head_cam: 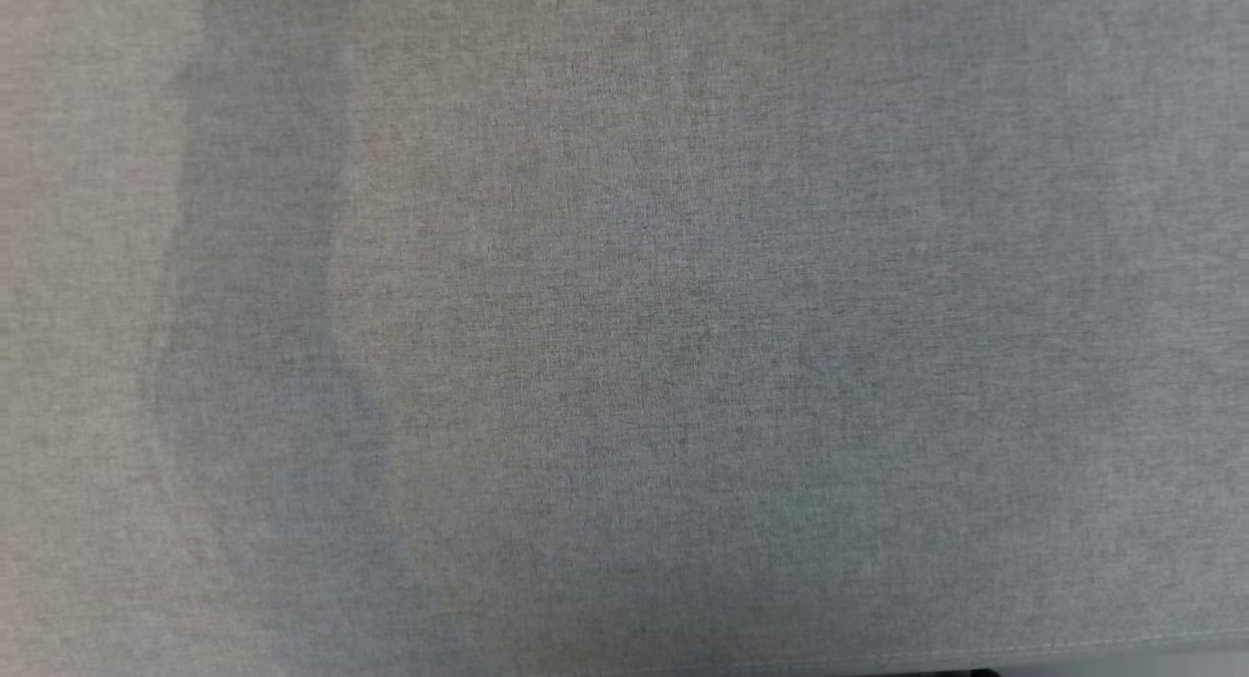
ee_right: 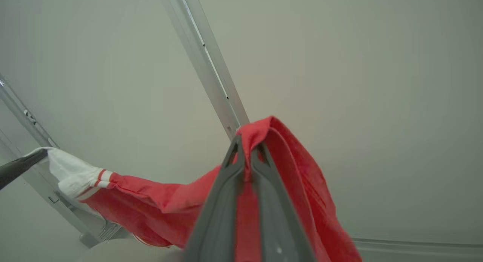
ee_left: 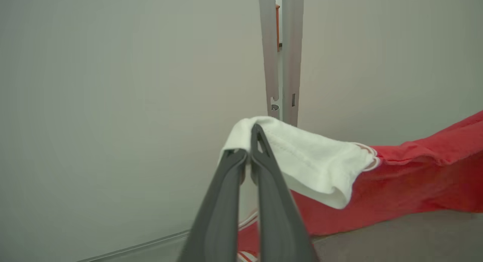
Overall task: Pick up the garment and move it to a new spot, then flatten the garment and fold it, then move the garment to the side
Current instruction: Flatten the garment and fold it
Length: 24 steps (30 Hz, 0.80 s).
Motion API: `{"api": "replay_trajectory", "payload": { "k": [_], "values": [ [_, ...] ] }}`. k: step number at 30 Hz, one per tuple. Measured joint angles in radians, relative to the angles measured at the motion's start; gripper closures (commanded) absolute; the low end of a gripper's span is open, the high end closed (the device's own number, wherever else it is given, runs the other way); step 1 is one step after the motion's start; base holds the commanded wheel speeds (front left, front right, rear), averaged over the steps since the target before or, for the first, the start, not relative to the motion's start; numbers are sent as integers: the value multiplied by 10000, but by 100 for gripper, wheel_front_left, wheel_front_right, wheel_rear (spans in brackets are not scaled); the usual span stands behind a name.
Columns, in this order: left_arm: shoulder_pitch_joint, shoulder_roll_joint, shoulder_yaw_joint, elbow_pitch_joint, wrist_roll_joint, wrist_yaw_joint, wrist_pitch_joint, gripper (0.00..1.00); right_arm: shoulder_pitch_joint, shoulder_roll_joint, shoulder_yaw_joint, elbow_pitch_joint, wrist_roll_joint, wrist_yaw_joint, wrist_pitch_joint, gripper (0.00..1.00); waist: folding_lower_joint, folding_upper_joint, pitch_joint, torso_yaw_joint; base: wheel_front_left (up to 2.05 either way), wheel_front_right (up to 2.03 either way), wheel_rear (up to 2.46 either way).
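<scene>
The garment hangs slung between both tools: left gripper pinched shut on its white cuff, right gripper clamped on its red end. Long axis runs tip to tip, sagging mid-span, so both should lower together.

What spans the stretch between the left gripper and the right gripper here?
The garment, sagging: its white cuff pinched in the left gripper, red cloth in the right gripper. The right wrist view shows it.

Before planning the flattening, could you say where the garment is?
In the wrist views, the garment stretches from the left gripper, pinching its white end, to the right gripper.
</scene>
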Motion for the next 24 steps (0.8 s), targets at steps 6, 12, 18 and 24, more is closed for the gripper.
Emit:
{"api": "replay_trajectory", "payload": {
  "k": [6,12,18,24],
  "values": [
    [2254,807,-1016,-581,-1586,-2,930,100,2585,-635,1354,-176,846,0,627,100,-1,0,-851,-22,0,0,0],
    [4725,1893,-2008,-1837,-3285,-4,2853,100,4763,-1371,2550,-825,1781,0,1762,100,-2,0,-2105,-68,0,0,0],
    [7045,2757,-2527,-3737,-4771,0,4418,100,6452,-2395,3436,-1649,2621,0,3154,100,-2,0,-3520,-112,0,0,0],
    [8913,3749,-2970,-6157,-5685,644,5555,100,7882,-3421,4105,-2683,3212,0,4401,100,-3,0,-4794,-117,0,0,0]
  ]
}}
